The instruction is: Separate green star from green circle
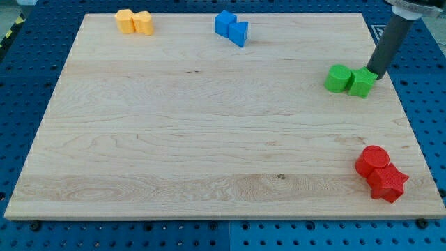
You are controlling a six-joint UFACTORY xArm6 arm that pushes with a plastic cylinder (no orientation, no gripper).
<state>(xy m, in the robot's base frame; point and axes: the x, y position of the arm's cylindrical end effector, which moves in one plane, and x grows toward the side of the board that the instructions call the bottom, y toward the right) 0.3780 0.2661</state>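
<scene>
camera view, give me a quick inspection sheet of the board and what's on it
surface: wooden board, flat.
job's things: green circle and green star touching, at the view's right edge; circle on the view's left of the star.
clutter: orange pair and blue pair at the view's top; red pair at the view's bottom right.
claw: none fitted; my tip sits against the star's upper right side.
cables: nothing seen.
surroundings: blue perforated base around the board.
</scene>
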